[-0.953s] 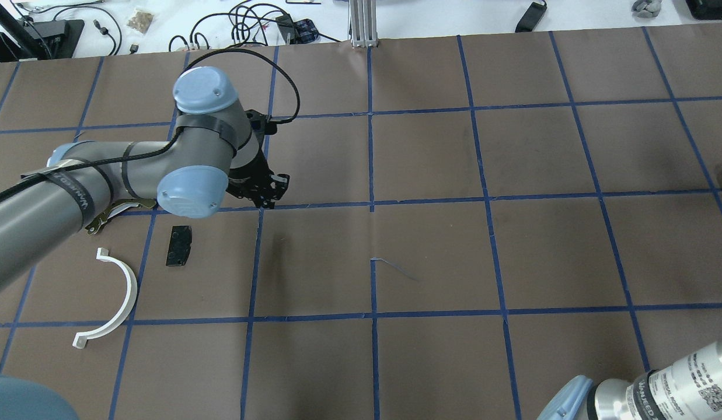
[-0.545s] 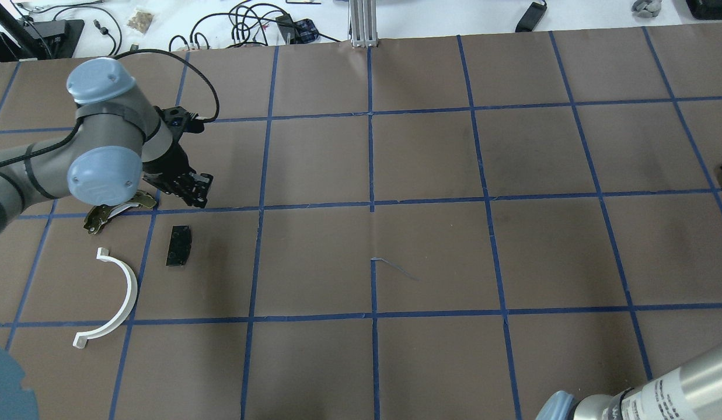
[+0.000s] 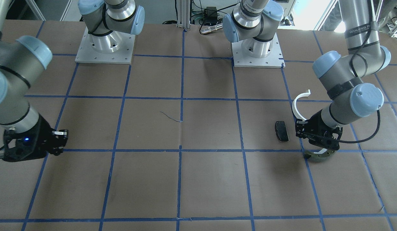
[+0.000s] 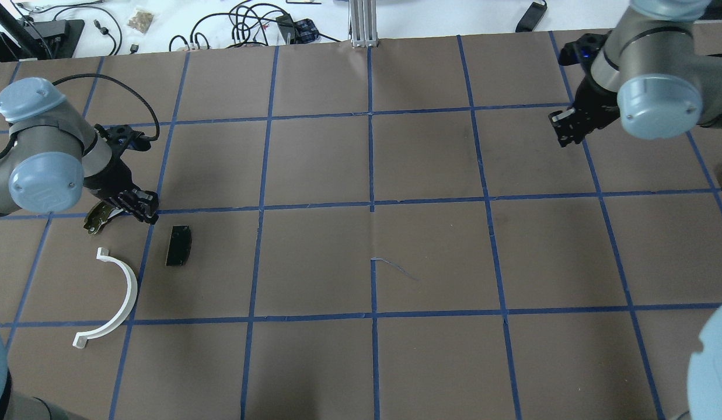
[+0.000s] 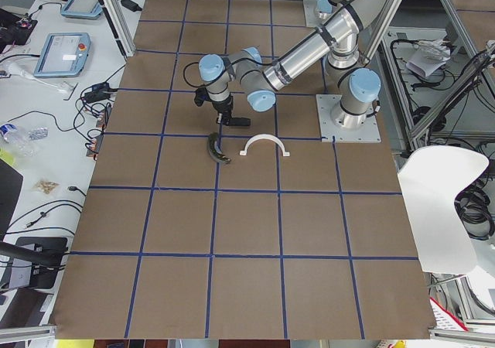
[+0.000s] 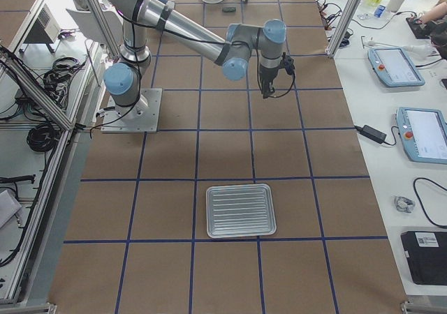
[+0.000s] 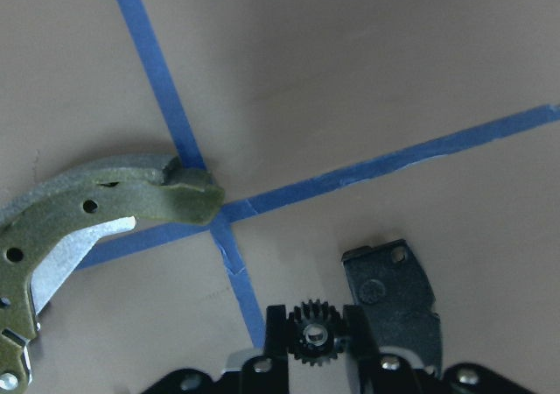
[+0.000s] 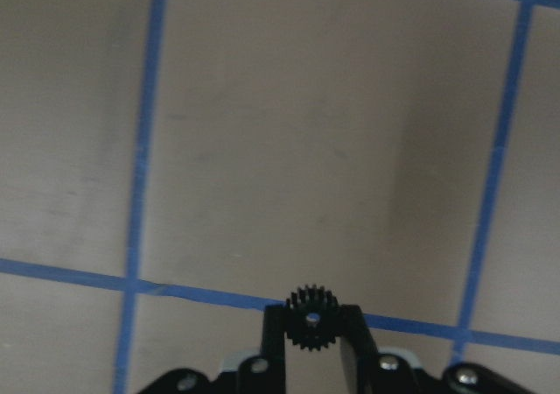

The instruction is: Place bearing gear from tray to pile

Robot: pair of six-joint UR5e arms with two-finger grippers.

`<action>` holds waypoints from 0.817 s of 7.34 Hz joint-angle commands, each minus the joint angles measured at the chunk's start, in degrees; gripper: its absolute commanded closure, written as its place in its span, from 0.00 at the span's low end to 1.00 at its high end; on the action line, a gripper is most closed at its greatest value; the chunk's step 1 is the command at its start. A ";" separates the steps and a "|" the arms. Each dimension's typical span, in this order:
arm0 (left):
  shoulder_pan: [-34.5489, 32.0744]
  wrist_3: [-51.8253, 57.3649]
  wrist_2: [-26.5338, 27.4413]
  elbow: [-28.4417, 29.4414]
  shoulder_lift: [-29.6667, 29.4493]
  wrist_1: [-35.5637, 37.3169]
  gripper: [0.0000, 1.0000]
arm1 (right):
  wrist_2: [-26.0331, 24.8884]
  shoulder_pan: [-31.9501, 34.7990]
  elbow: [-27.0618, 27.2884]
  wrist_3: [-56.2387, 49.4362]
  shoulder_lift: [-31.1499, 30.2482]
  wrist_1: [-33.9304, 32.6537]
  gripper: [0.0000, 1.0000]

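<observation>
My left gripper is shut on a small black toothed bearing gear and hangs low over the pile. The pile holds an olive-green curved shoe, a black rectangular pad and a white half-ring arc. In the left wrist view the shoe lies to the left and the pad just right of the gear. My right gripper is shut on a second black bearing gear above bare table. The metal tray shows in the exterior right view, and its edge at the right of the overhead view.
Blue tape lines grid the brown table. Cables and small devices lie beyond the far edge. The two arm bases stand on plates at the robot's side.
My left gripper has moved left along the tape line to just beside the olive shoe. My right gripper has come into the overhead view at the upper right.
</observation>
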 commanded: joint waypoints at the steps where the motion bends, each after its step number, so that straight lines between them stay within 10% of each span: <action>1: 0.30 -0.89 0.12 -2.27 -0.41 1.71 1.00 | 0.69 14.26 0.11 18.04 -0.43 2.32 1.00; 2: 0.21 -0.81 0.12 -2.44 -0.50 1.71 0.75 | 0.78 20.15 -0.07 25.86 0.53 1.79 1.00; 3: 0.21 -0.81 0.30 -2.27 -0.67 1.71 0.01 | 2.43 23.95 -0.50 32.90 2.11 1.96 1.00; 6: 0.12 -1.24 1.00 -1.74 -0.50 1.72 0.00 | 6.58 31.96 0.28 41.83 9.65 -4.17 1.00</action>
